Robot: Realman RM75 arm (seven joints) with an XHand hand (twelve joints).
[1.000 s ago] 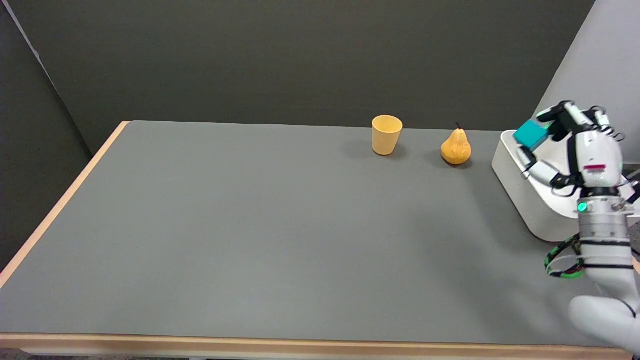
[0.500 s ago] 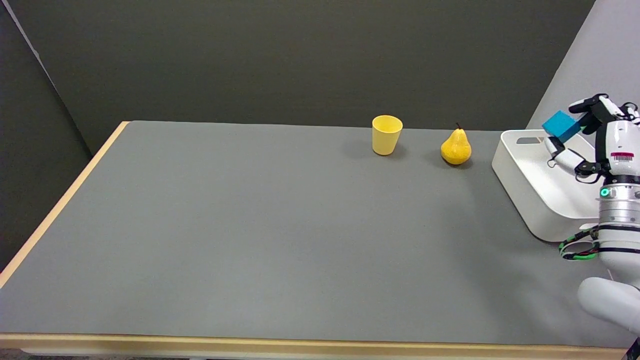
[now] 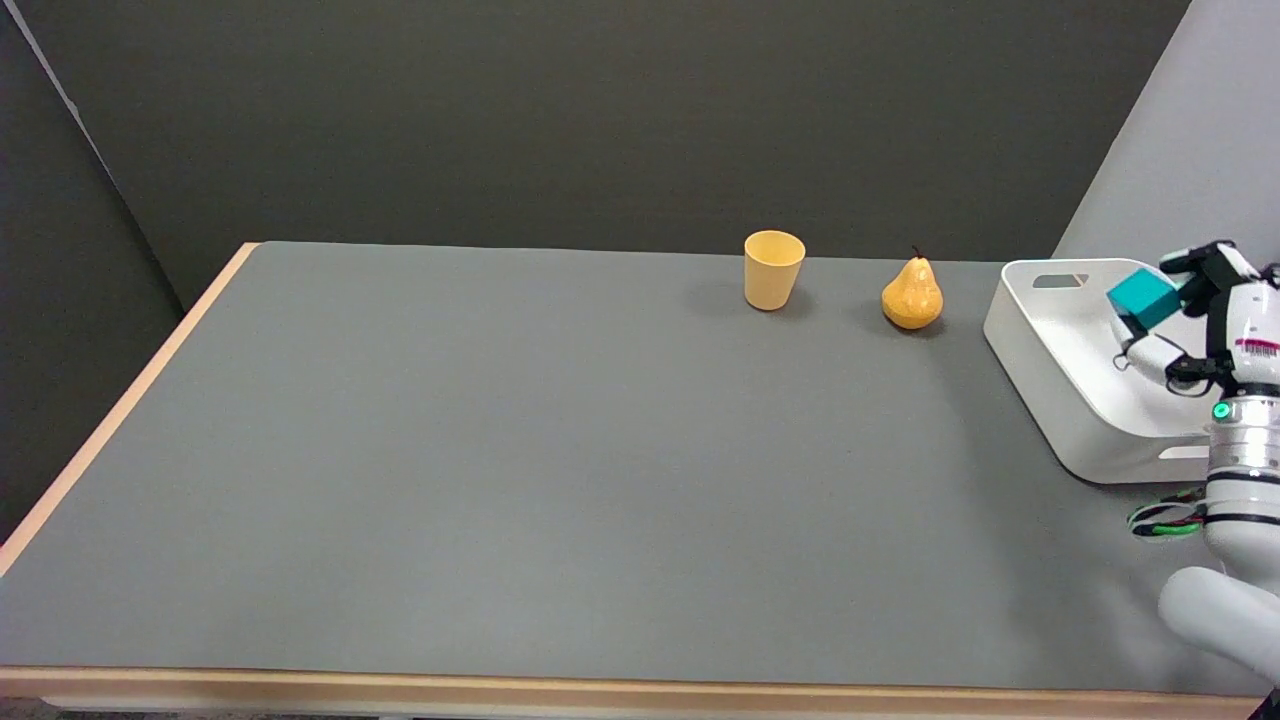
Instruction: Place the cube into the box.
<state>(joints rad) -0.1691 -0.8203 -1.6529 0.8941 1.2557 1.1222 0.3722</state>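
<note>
We look down on a grey table (image 3: pixel 520 470) with a pale wooden edge along its left and near sides, set against a dark wall, with a lighter grey panel rising at the upper right. At the right edge of the picture we see the right hand (image 3: pixel 1205 305), black and white, reaching up from a white arm (image 3: pixel 1235 560) that enters at the lower right; a small green light glows at its wrist, and a loop of green and red cabling hangs just below it. The hand grasps the cube (image 3: pixel 1143 299), a teal block, pinched between a dark fingertip on its right side and a white finger below it. We see the cube tilted, one corner pointing up, held in the air over the open inside of the box (image 3: pixel 1050 345), and not resting on the box's floor. The box is a white tub with rounded corners and a handle slot in its far wall, standing on the table at the far right with part of it cut off by the picture's edge and by the arm. Just left of the box, and apart from it, a yellow pear (image 3: pixel 912 293) stands upright with its stem up. Further left, near the pear, we see a yellow cup (image 3: pixel 773 270) standing upright, its mouth open to the top.
</note>
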